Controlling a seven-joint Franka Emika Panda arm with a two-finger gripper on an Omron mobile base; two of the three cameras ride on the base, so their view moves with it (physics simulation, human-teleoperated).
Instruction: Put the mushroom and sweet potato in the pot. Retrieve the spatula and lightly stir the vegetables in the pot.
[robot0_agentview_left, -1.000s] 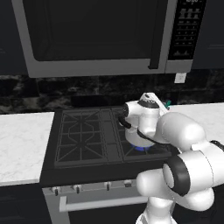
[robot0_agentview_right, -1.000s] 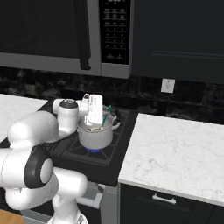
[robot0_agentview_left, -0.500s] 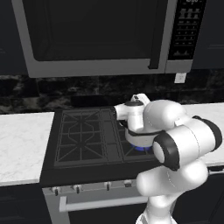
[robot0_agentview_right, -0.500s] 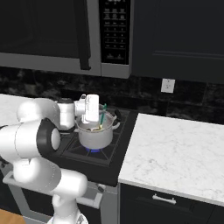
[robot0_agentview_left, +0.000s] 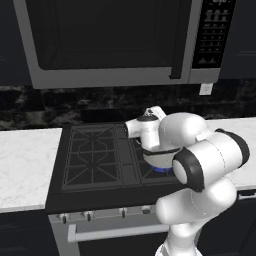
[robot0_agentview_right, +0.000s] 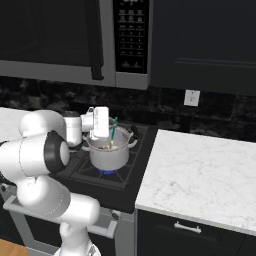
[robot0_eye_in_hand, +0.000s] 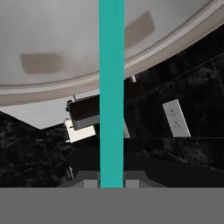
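Now spatula (robot0_eye_in_hand: 111, 87) in gripper (robot0_eye_in_hand: 111, 181), over pot (robot0_agentview_right: 109, 154).

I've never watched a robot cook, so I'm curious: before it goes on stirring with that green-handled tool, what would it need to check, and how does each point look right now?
1. Jaws shut on the spatula: ok, the teal handle runs straight up between them.
2. Spatula reaches into the pot: ok, its handle slants down past the rim.
3. Pot sits on the stove burner: ok, blue flame beneath.
4. Mushroom and sweet potato inside: cannot tell, the contents are hidden.
5. Pot upright: ok.
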